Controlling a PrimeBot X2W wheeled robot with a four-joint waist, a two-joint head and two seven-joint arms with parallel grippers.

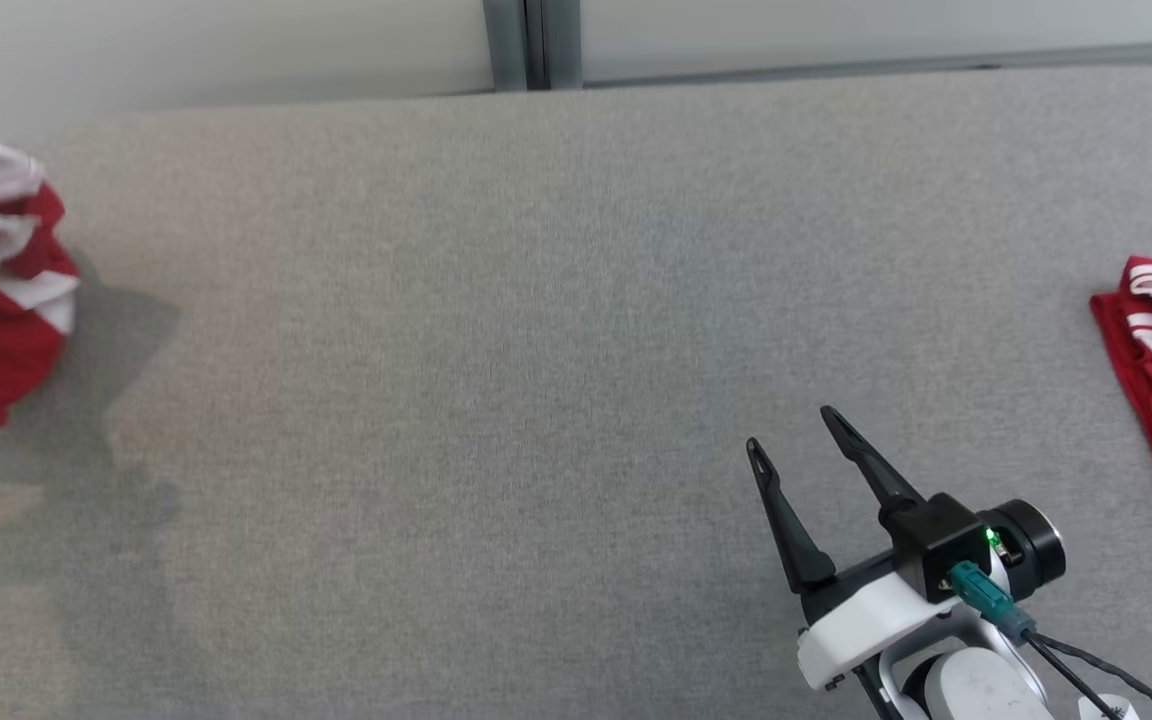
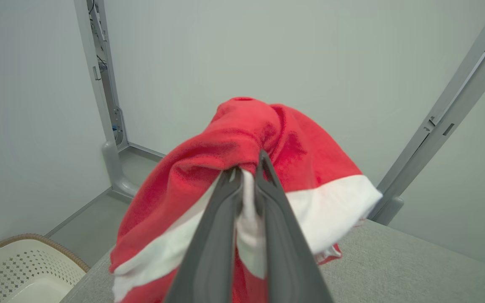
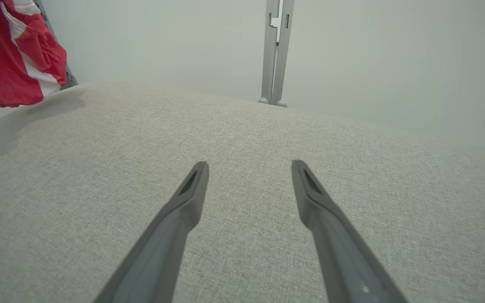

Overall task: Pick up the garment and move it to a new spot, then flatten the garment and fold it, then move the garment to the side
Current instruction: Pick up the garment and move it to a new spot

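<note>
Left end effector [image 2: 249,163] clamping garment [image 2: 305,155], basket [image 2: 23,265] nearby

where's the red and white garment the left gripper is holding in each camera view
Head view: held garment at the far left edge, bunched, its shadow on the grey table top beside it.
Left wrist view: held garment in the centre, pinched in the shut left gripper.
Right wrist view: held garment in the top left corner.
Shared landmark: the grey table top, below or beside the garment in all three.
</note>
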